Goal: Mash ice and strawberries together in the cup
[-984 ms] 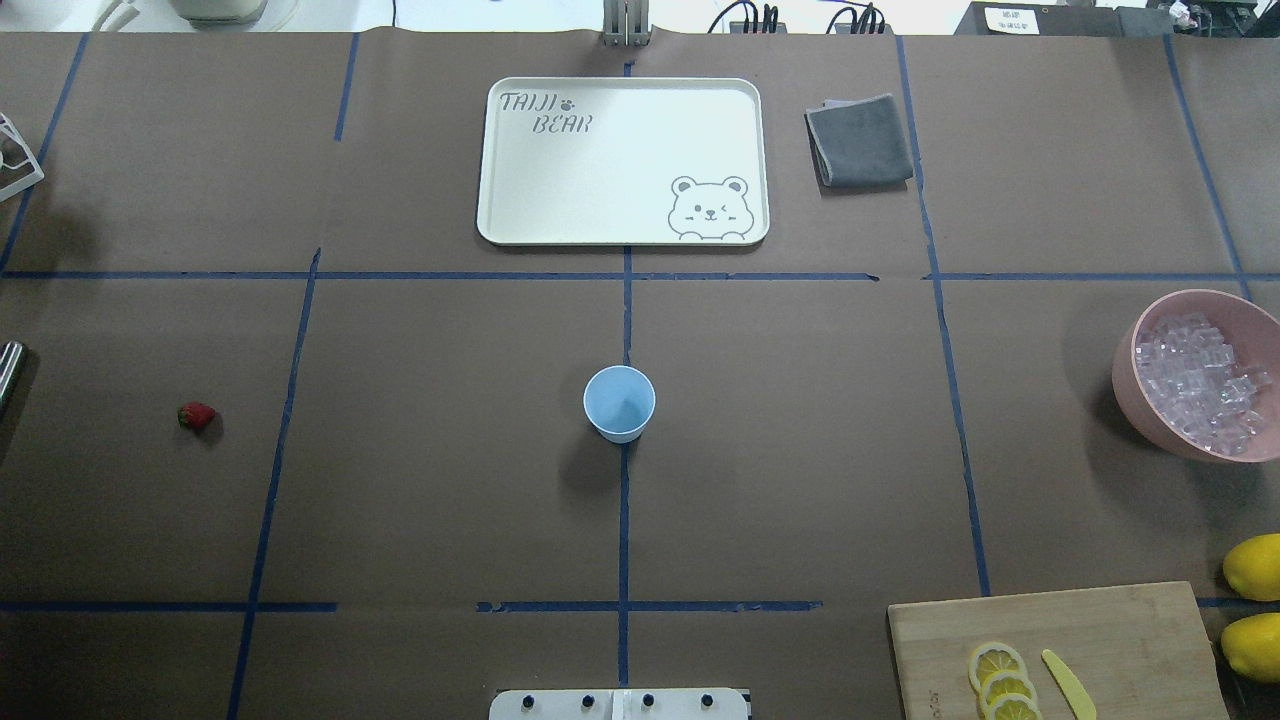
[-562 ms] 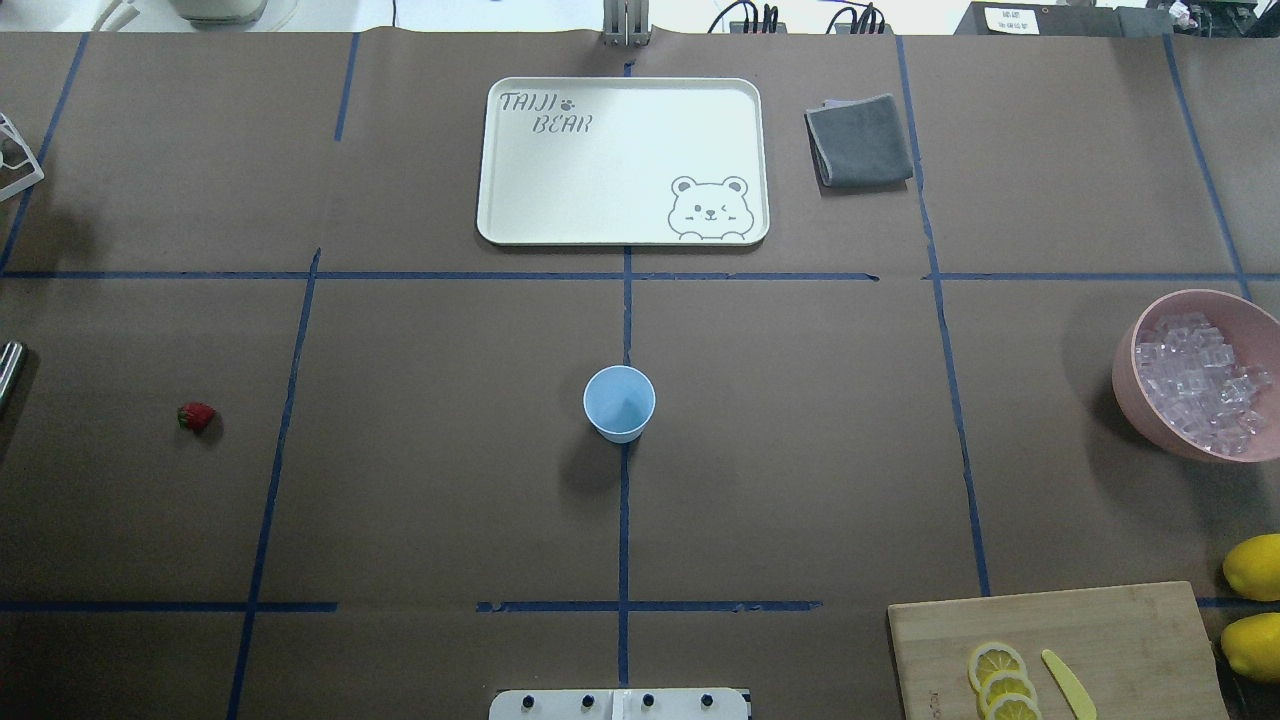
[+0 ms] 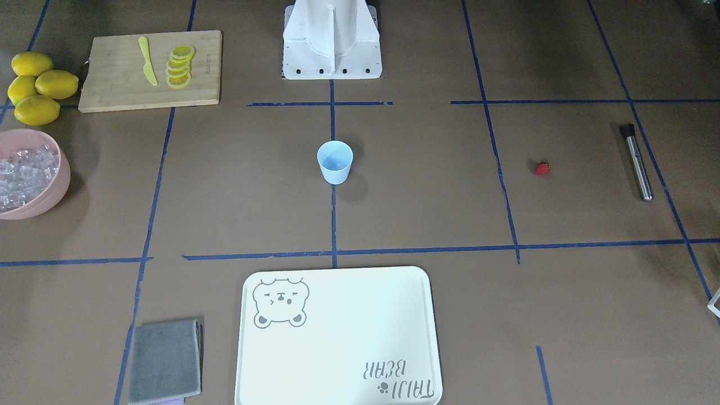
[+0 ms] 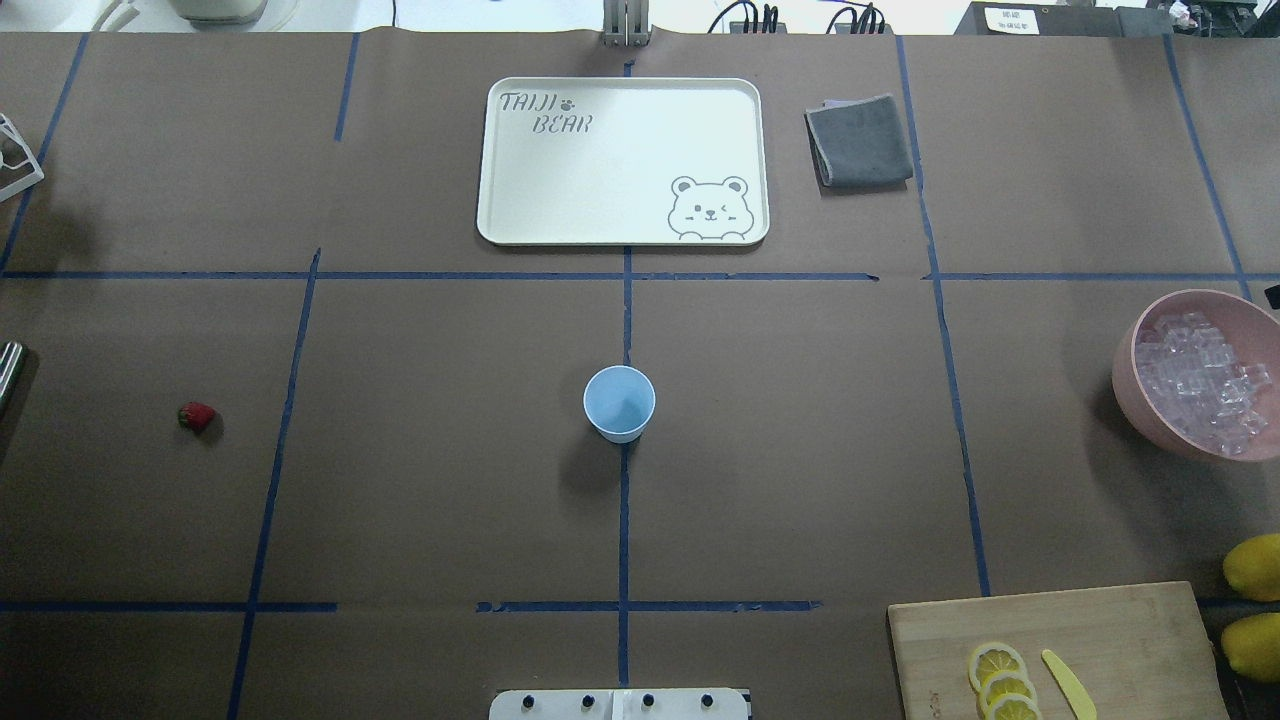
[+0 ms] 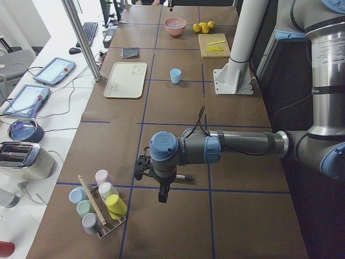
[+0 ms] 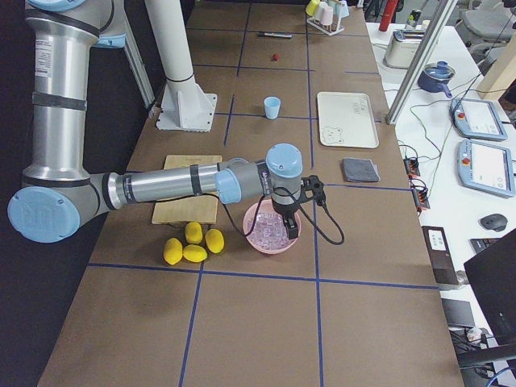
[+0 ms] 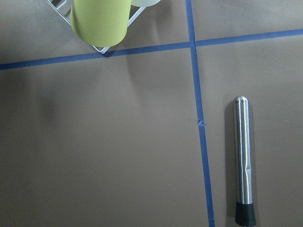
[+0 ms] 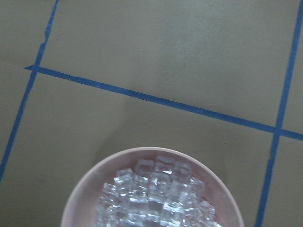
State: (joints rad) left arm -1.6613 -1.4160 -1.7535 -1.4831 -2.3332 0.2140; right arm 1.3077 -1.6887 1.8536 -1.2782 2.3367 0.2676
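Newly showing at the overhead's right edge, the right gripper [image 6: 289, 232] hovers over the bowl [image 4: 1130, 405]. The left gripper [image 5: 163, 197] hangs near a muddler [image 7: 245, 158]; the soft strawberry [image 4: 196, 416] lies well beyond its jaws. The cup [image 4: 619, 401] stands far from both. The ice [image 4: 1195, 385], hard and slippery, sits under the right jaws; pinch flat faces. Jaw openings: cannot tell.

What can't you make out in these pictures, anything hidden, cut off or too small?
- The left gripper: shows only in the exterior left view, small and end-on; open or shut cannot be told.
- The right gripper: shows clearly only in the exterior right view, over the pink bowl of ice; its state cannot be told.
- The metal rod: cut off by the overhead view's left edge.
- The lemons: cut off by the overhead view's right edge.
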